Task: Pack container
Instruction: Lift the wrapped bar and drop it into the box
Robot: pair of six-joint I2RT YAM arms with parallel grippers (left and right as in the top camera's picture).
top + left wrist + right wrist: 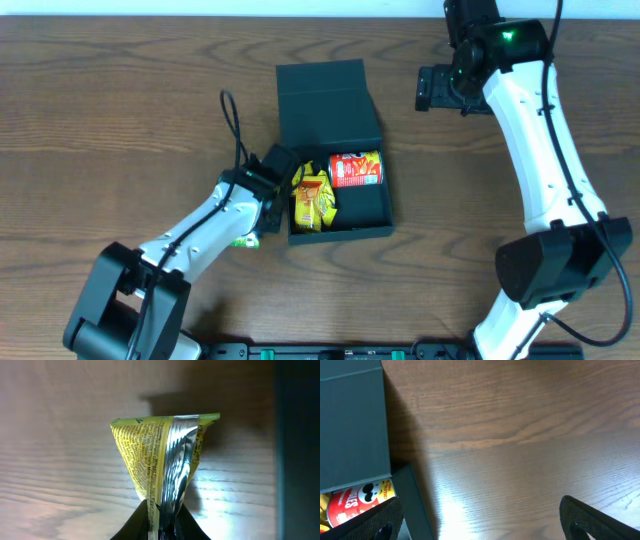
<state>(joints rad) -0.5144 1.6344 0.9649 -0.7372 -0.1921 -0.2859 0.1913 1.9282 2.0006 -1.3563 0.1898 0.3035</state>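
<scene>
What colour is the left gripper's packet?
Yellow packet with a silver foil strip; clearest in left wrist view.

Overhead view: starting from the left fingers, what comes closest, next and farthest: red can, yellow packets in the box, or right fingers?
1. Yellow packets, left side of the box.
2. Red can, its right side.
3. Right fingers, top right, beyond the box.

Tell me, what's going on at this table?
Two robot arms are packing snacks into a dark green box. The box stands open, with a red chip can and some yellow packets already inside. The left hand pinches a yellow-green packet just beside the box's left wall. The right hand is open and empty, off to the box's right.
</scene>
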